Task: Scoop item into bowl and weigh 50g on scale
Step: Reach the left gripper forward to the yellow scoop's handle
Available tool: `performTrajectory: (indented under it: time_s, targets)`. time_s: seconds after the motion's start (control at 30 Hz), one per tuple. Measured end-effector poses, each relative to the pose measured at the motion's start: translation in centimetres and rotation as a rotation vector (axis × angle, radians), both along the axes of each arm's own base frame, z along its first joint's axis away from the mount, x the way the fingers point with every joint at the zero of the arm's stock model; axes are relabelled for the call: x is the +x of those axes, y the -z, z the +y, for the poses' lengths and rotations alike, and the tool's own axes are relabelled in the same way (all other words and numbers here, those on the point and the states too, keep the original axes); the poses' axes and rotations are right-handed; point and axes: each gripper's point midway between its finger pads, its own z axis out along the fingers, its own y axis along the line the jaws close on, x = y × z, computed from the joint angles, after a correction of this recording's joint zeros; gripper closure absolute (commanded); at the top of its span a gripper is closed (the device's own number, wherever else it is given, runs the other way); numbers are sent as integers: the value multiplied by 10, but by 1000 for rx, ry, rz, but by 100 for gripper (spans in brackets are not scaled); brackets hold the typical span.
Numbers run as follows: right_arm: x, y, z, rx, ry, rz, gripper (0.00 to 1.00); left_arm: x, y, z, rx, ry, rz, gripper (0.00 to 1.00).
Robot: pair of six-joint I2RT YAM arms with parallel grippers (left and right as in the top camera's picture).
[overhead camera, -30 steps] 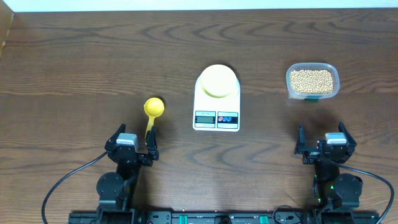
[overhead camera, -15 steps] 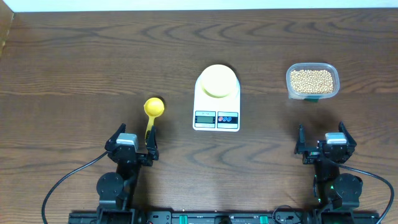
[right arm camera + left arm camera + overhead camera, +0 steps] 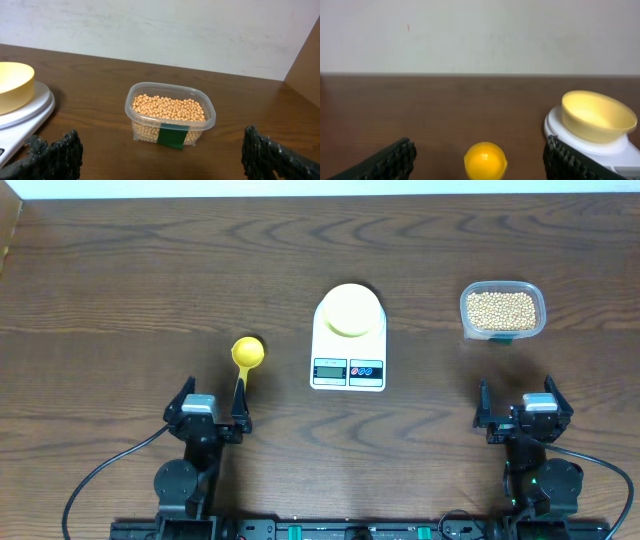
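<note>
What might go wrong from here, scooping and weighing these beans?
The tub is full of beans nearly to its rim, so the scoop may spill some. Nothing holds the tub, the right gripper open and short of it, so it may slide. The bowl on the scale is small; a pour could miss.

A robotics lab bench: a dark wood-grain tabletop [image 3: 120, 280] against a plain white wall [image 3: 480, 35], left arm [image 3: 185, 475] and right arm [image 3: 545, 475] mounted at its near edge, black cables [image 3: 95, 480] trailing.

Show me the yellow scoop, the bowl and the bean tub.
yellow scoop [image 3: 247, 352], overhead view, on its round head.
pale yellow bowl [image 3: 349, 310], overhead view, on its bare inside.
clear tub [image 3: 145, 131], right wrist view, on its front wall.
</note>
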Motion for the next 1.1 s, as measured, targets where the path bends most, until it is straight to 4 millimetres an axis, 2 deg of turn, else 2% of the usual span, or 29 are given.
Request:
performTrajectory:
  time_s: [0.27,0.53,0.63,0.83,1.1]
  targets:
    - [0,0,0,0,0,0,1,0,-10,8,-1,-47,-26,17]
    - [0,0,0,0,0,0,1,-9,-66,16,-8,-91,-103,17]
    - [0,0,0,0,0,0,1,-8,-78,17,-8,-98,-101,16]
    - [0,0,0,0,0,0,1,2,-86,22,0,-126,-29,16]
    - [0,0,0,0,0,0,1,29,-94,25,24,-155,156,17]
